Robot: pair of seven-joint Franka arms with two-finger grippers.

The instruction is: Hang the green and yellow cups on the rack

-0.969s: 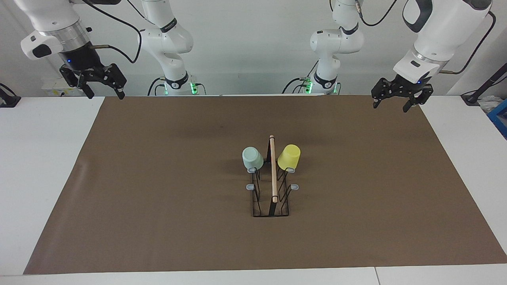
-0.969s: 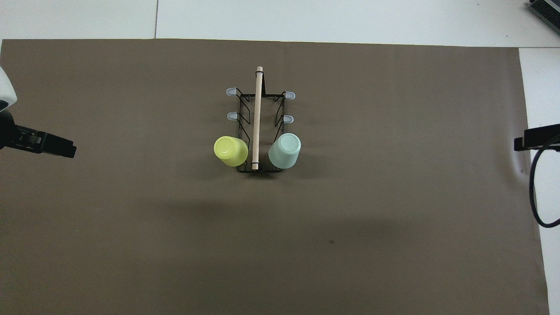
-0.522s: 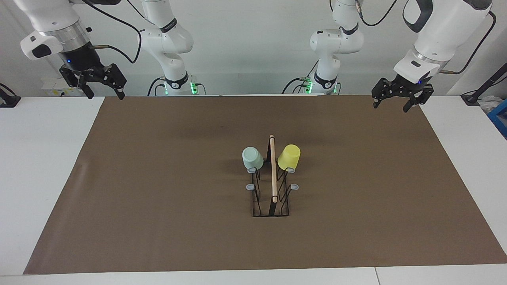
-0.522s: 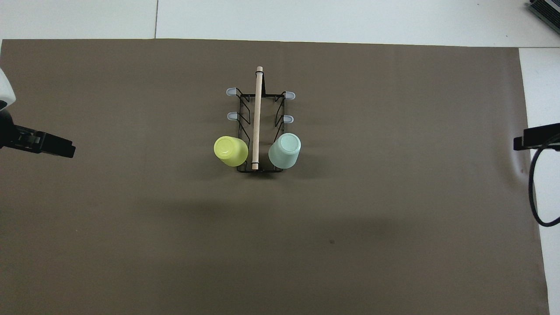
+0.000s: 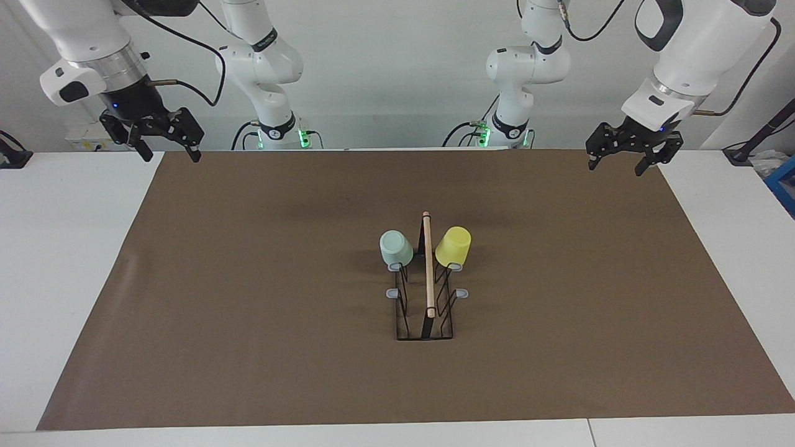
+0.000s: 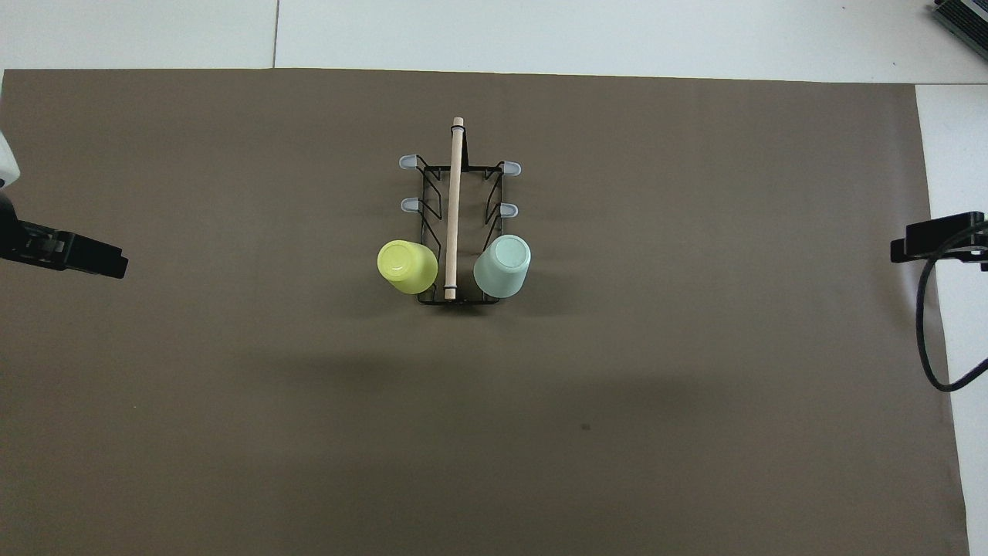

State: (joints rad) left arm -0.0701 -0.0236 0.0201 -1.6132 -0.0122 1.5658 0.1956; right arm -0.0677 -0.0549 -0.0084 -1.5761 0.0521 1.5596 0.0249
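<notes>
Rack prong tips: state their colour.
Grey prong tips on the rack; overhead view shows them best.

Black wire rack (image 5: 425,310) – pale wooden dowel (image 5: 428,264) – matt brown mat (image 5: 248,298).

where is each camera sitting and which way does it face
Facing view: high across the table, looking at the robots; both arms show at the top, left pincer and right pincer raised and open at the brown mat's corners.
Overhead view: high above the robots' end, looking steeply down; only the pincers and a cable show at its edges.
Shared, half a turn apart: the rack with the yellow cup and green cup hung on its prongs nearest the robots.
</notes>
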